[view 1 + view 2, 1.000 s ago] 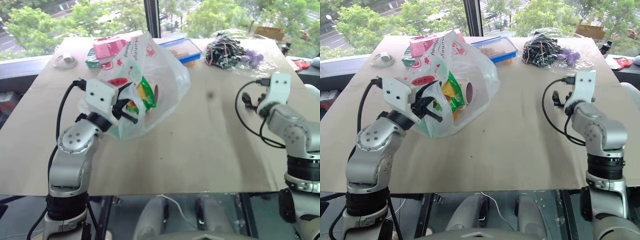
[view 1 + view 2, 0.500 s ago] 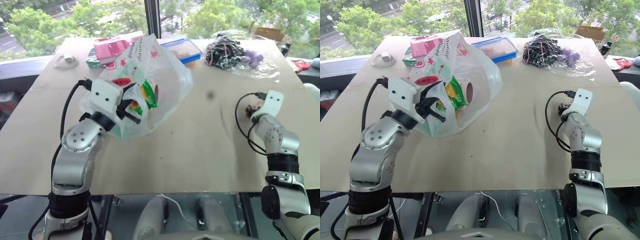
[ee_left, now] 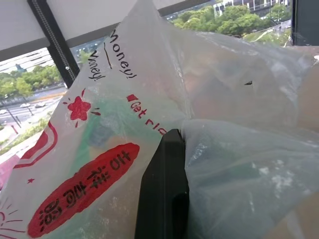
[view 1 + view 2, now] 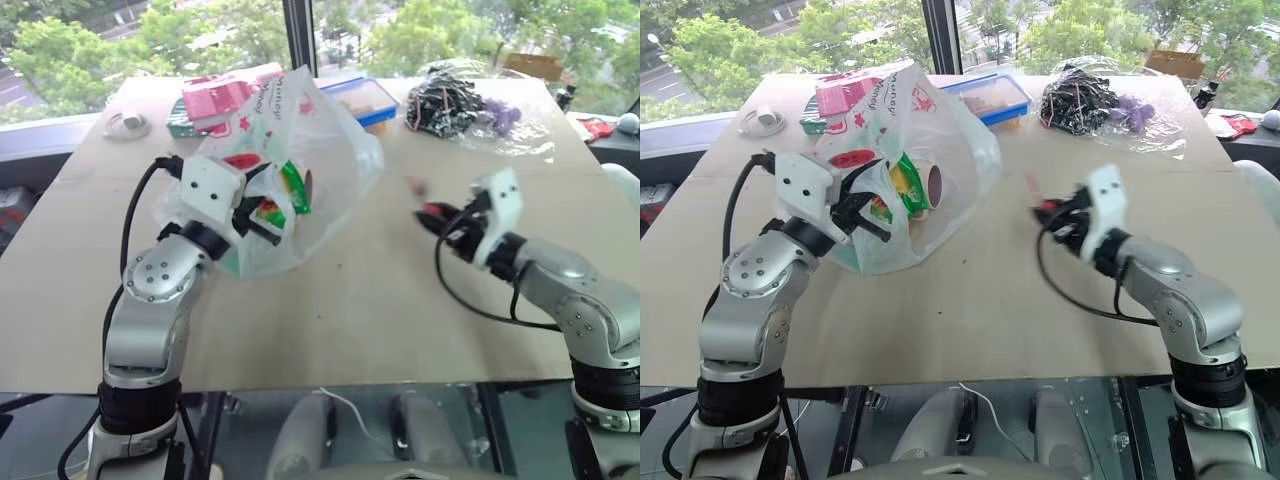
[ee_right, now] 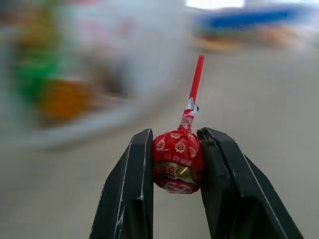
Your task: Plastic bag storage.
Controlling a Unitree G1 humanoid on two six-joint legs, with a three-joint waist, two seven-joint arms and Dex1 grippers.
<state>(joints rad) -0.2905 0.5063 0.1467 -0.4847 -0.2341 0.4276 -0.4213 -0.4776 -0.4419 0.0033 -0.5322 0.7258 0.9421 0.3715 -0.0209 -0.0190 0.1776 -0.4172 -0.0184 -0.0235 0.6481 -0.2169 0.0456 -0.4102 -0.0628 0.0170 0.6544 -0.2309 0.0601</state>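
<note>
Slumping on the worktop [image 4: 330, 300] toward its far left corner, the plastic bag [image 4: 330, 150] held a glossy green snack packet [image 4: 294, 187] and a small roll-like item (its kind could not be told) behind the translucent film. The left gripper [image 4: 255, 215] was clenched on the bag's near edge, one black finger [image 3: 164, 194] pressed against film printed with red marks and lettering. The right gripper [image 5: 177, 164], over the middle of the worktop and well apart from the bag, was grasping a red-wrapped lollipop [image 5: 178, 159] by its head, the red stick pointing toward the bag. Along the far edge lay a blue-rimmed tray [image 4: 365, 100], a pink box [image 4: 215, 100] and a clear wrap [image 4: 465, 105] around dark and purple items.
</note>
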